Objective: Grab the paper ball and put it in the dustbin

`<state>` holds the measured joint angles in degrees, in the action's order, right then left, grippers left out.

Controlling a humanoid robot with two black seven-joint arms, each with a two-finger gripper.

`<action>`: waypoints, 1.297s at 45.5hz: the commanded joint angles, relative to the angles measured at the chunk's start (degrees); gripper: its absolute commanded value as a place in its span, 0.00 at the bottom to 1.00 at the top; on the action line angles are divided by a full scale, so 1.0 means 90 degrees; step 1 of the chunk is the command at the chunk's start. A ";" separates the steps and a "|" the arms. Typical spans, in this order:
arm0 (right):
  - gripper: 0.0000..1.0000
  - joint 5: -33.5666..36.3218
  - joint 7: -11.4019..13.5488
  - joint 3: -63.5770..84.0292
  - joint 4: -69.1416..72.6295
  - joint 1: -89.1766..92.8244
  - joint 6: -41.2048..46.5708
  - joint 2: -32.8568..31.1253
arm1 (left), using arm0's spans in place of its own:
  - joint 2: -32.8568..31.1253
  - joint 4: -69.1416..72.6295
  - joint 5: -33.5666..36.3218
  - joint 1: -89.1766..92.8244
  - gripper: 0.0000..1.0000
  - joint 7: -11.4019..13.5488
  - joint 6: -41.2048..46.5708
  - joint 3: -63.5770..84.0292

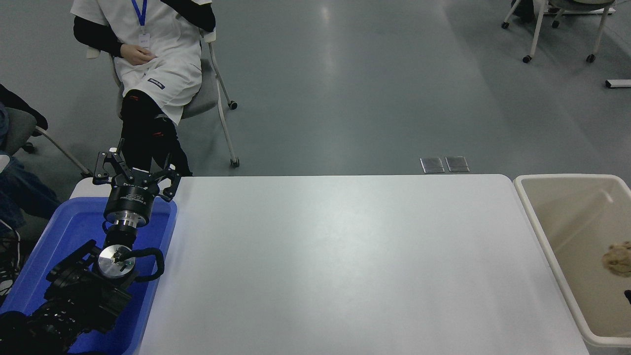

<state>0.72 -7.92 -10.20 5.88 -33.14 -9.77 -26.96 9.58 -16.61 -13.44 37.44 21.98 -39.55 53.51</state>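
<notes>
One ball, one bin: the paper ball (617, 258) is in the air, falling into the dustbin (535, 216) near the picture's right edge, blurred in outline.
Dustbin: a cream plastic bin with a thick rounded rim, standing hard against the right end of the white table (340, 261).
Right arm: only a dark sliver shows at the picture's right edge, below the ball and inside the bin's outline; whether that gripper is spread or closed cannot be told, and nothing shows it touching the ball.
Left gripper (133, 170): parked well away from the dustbin, at the table's opposite end over a blue tray (64, 231), its fingers spread wide and empty.
Task standing: judged from where the ball is, the drop into the bin is still under way.
Handling: the wad appears to be crumpled tan kraft paper, so it is likely very light, soft and springy, giving under pressure without breaking. Its creased surface should offer friction, not slip.
Where to hold: were it picked again, a pinch across its widest middle would suit, fingers closing on opposite sides far enough to compress the folds a little; a grip on a loose outer flap could pull free.
Risk: a wad this light may bounce or roll against the bin's smooth walls.
Beyond the table: a person (148, 54) sits on a chair, far from the dustbin.
</notes>
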 commanded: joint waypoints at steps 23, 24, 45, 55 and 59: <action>1.00 -0.0099 -0.0018 -0.1375 0.2412 -0.0390 0.0011 -0.1047 | 0.0000 0.0000 0.0000 0.0000 0.99 0.0000 0.0000 0.0002; 1.00 -0.0099 -0.0019 -0.1492 0.2490 -0.0390 0.0011 -0.1057 | 0.0000 0.0000 0.0000 0.0000 0.99 0.0000 0.0000 0.0002; 1.00 -0.0021 -0.0184 -0.4276 0.3790 -0.0244 0.0683 -0.0891 | 0.0000 0.0000 0.0000 0.0000 0.99 0.0000 0.0000 0.0002; 1.00 0.0038 -0.0936 -0.4530 0.3741 -0.0078 0.1699 -0.0354 | 0.0000 0.0000 0.0000 0.0000 0.99 0.0000 0.0000 0.0002; 1.00 0.0115 -0.1102 -0.4823 0.3712 0.0049 0.2022 -0.0032 | 0.0000 0.0000 0.0000 0.0000 0.99 0.0000 0.0000 0.0002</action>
<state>0.73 -13.30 -47.65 38.58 -34.64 0.64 -32.49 9.58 -16.61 -13.45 37.44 21.98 -39.55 53.53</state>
